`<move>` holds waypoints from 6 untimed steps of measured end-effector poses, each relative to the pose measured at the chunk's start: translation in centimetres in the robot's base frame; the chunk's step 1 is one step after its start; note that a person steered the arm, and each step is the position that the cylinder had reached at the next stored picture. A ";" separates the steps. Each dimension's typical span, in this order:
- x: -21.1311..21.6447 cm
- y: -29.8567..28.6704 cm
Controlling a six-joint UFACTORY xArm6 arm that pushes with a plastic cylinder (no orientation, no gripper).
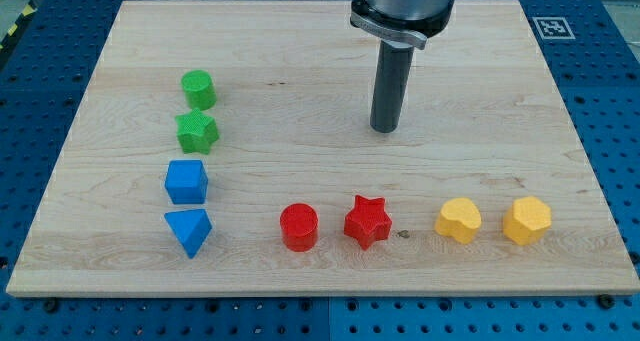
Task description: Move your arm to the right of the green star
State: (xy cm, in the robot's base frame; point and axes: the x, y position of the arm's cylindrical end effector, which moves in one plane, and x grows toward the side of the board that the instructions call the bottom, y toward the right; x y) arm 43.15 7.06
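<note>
The green star (197, 132) lies on the wooden board (300, 61) at the view's left, just below a green cylinder (198, 89). My tip (384, 129) rests on the board well to the right of the green star, at about the same height in the view, with a wide gap between them. It touches no block.
A blue cube (187, 181) and a blue triangular block (189, 230) lie below the green star. A red cylinder (298, 227) and a red star (367, 221) lie at the bottom middle. Two yellow blocks, one (459, 221) heart-like and one (527, 221) hexagonal, lie at the bottom right.
</note>
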 end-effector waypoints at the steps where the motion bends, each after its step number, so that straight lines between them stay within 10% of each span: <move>1: 0.0 0.0; 6: 3.4 -15.1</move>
